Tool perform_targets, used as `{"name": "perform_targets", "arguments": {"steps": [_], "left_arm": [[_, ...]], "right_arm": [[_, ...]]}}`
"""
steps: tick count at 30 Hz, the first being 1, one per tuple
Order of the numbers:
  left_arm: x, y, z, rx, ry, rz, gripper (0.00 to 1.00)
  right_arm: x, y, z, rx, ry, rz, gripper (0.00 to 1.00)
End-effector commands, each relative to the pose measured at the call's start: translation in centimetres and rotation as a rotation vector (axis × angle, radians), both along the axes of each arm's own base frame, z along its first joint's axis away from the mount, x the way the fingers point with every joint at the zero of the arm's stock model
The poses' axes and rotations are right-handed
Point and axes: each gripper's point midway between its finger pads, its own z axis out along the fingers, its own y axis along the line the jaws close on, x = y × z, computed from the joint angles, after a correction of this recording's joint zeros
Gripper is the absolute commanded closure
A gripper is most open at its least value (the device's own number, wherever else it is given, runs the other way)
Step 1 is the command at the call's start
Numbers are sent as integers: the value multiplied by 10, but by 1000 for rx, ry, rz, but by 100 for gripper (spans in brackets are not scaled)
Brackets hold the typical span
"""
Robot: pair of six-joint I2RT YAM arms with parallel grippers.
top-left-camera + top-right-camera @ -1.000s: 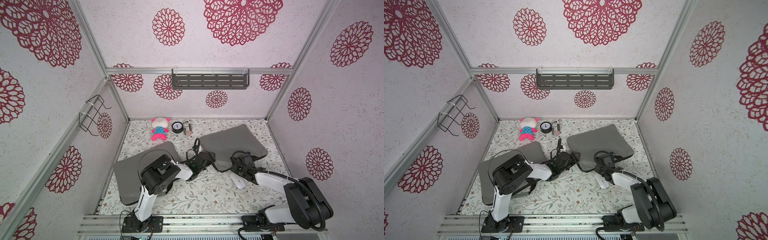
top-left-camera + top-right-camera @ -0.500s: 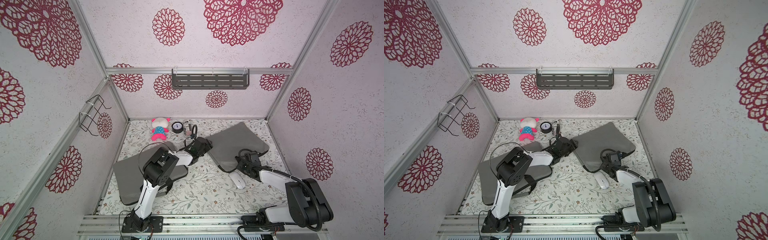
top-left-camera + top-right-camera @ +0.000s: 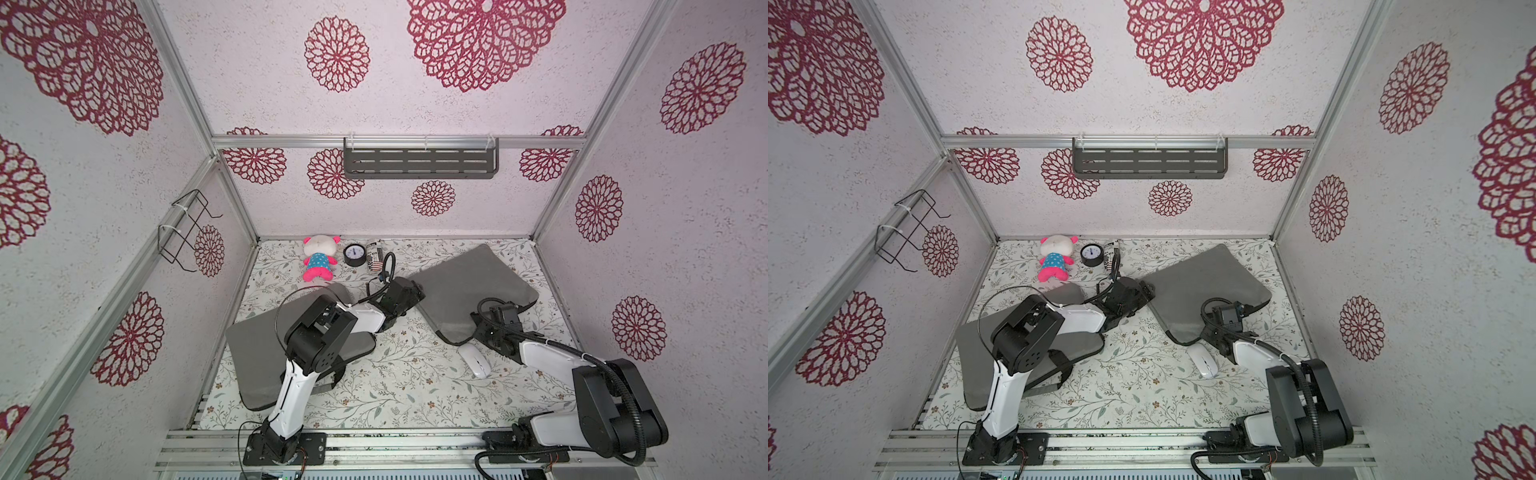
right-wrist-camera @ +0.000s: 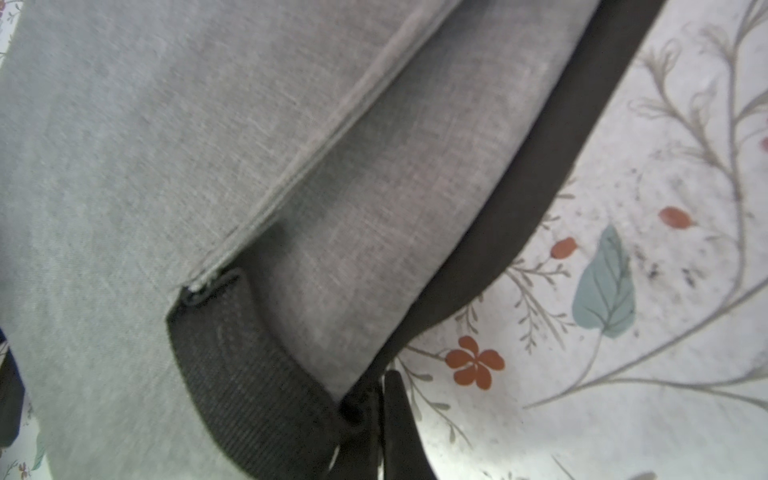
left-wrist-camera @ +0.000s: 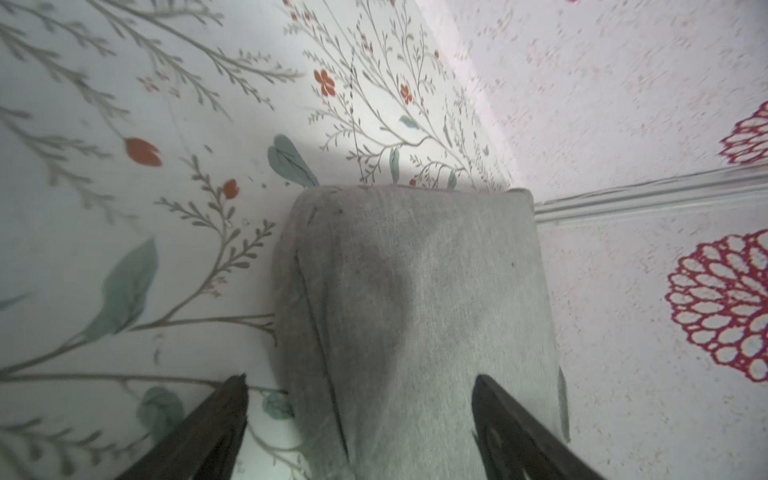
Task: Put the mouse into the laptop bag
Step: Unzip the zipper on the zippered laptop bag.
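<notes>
Mouse [image 3: 473, 360] [image 3: 1202, 361], white, lies on the floral table [image 3: 395, 386] in both top views. It's outside the laptop bag [image 3: 465, 286], just beside the bag's near corner & close to the right gripper [image 3: 478, 337]. Neither gripper touches it.

Laptop bag: grey, flat on the table toward the rear right, set at an angle to the walls. The right gripper is at its near corner. In the right wrist view its jaws are pinched together on the black strap edging [image 4: 249, 374] of the bag, w/ the fingertips [image 4: 392, 399] low over the table.

The left gripper [image 3: 415, 289] sits at the bag's corner nearest the table's middle. In the left wrist view its jaws stand wide apart. One of its fingers [image 5: 199, 432] is over the table and the other over the grey fabric, w/ the bag's side edge btw them. Neither is seen pressing the fabric, and the gripper holds nothing.

A second grey bag [image 3: 257, 349] lies at the near left, partly under the left arm, well apart from the mouse.

Along the rear wall, in a row: a plush toy [image 3: 318, 257], a round gauge [image 3: 354, 254] and a can [image 3: 374, 262]. A grey shelf [image 3: 419, 162] hangs on the back wall and a wire rack [image 3: 187, 228] on the left wall.
</notes>
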Motion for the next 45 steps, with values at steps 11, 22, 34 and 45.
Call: {"name": "perform_targets", "arguments": {"steps": [11,22,34,45], "left_arm": [[5,-25,-48,23,109,-58,55],[14,-28,-42,9,98,-48,99],[1,0,-27,-25,29,56,100],[-51,43,-8,-37,-89,221,100]], "right_arm": [[3,10,13,22,-56,26,100],[-17,105,34,80,-123,204,100],[-36,154,35,49,-132,289,100],[-27,99,23,31,-105,170,100]]}}
